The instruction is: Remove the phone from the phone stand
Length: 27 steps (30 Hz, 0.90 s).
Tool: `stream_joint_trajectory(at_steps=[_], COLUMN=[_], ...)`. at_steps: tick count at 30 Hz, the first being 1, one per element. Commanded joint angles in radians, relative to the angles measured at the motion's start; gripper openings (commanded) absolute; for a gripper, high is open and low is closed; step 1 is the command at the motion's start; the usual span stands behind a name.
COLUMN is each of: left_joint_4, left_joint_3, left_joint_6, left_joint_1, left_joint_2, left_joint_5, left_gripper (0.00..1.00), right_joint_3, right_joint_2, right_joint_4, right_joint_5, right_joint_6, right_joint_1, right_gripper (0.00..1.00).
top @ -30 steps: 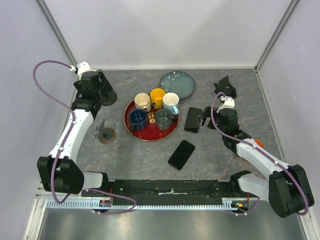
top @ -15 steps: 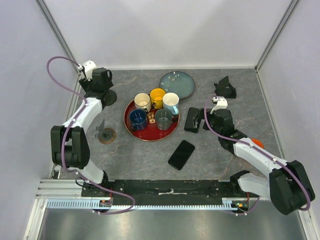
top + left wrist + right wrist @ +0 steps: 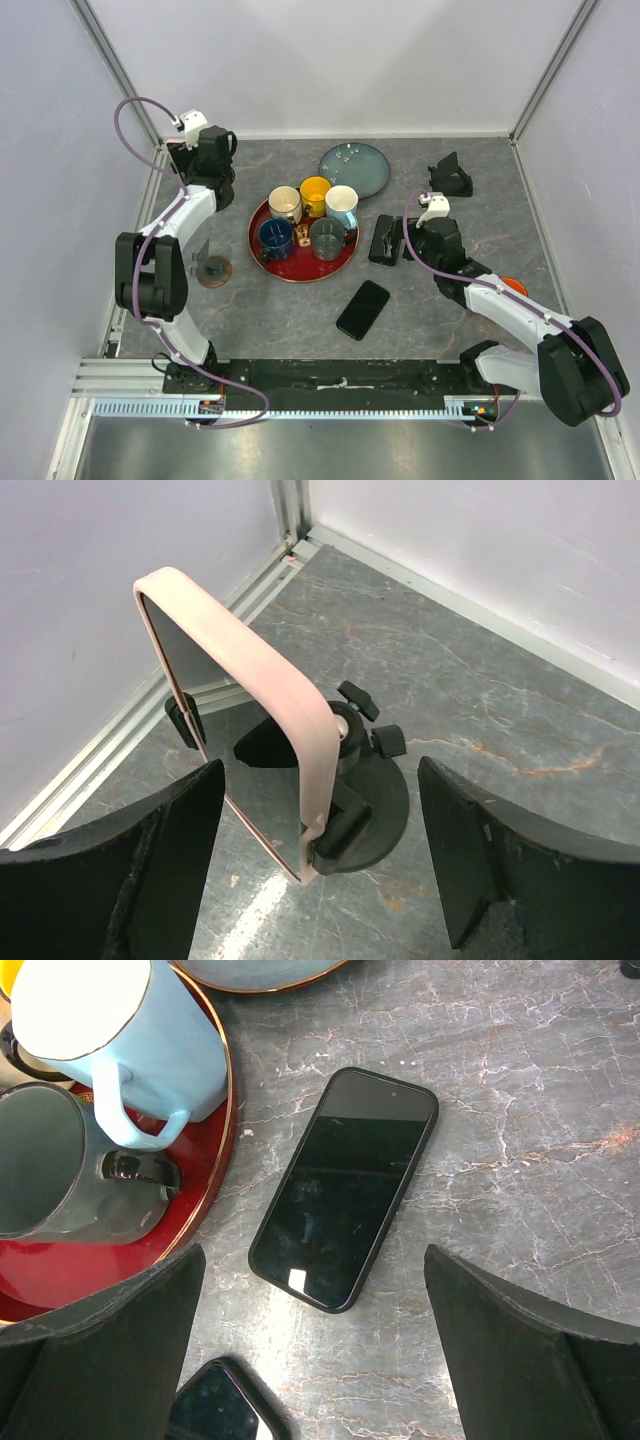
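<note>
Claws gape: left claw (image 3: 320,775) outstretched toward pink phone (image 3: 258,680), right claw (image 3: 315,1260) angled down over black phone (image 3: 345,1185).

The left arm (image 3: 168,228) reached far out to about 10 o'clock in the overhead view, and the left gripper (image 3: 212,168) had its jaws spread wide. The right arm (image 3: 510,312) lay low and extended, its right gripper (image 3: 402,240) near 3 o'clock, jaws likewise wide apart and gripping nothing.
</note>
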Motion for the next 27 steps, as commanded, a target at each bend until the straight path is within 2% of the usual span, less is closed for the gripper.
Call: stream_joint_trajectory(at_steps=[1,8,17,23,26,27], left_joint_4=[0.043,0.017,0.015,0.017,0.028,0.031], left_joint_3=[0.041,0.056,0.064,0.032,0.012,0.006], left_joint_6=[0.051,0.052,0.057,0.052,0.07,0.077], left_joint_1=[0.002,0.003,0.003,0.003,0.003,0.003], left_joint_2=[0.04,0.091,0.077,0.027,-0.003,-0.01], left_joint_5=[-0.092,-0.106,-0.105,-0.089,-0.079,-0.074], left_gripper=[0.84,0.8,0.66,0.45,0.31,0.21], right_joint_3=[0.04,0.039,0.039,0.037,0.037,0.036], right_joint_2=[-0.001,-0.007,-0.014,-0.017,-0.021,-0.021], right_joint_4=[0.028,0.028,0.028,0.028,0.029,0.029], right_joint_5=[0.017,0.02,0.02,0.014,0.014,0.011], right_joint_6=[-0.017,-0.024,-0.025,-0.024,-0.024,-0.025], right_joint_1=[0.005,0.013,0.016,0.016,0.016,0.016], right_gripper=[0.98,0.98,0.98,0.98,0.98,0.98])
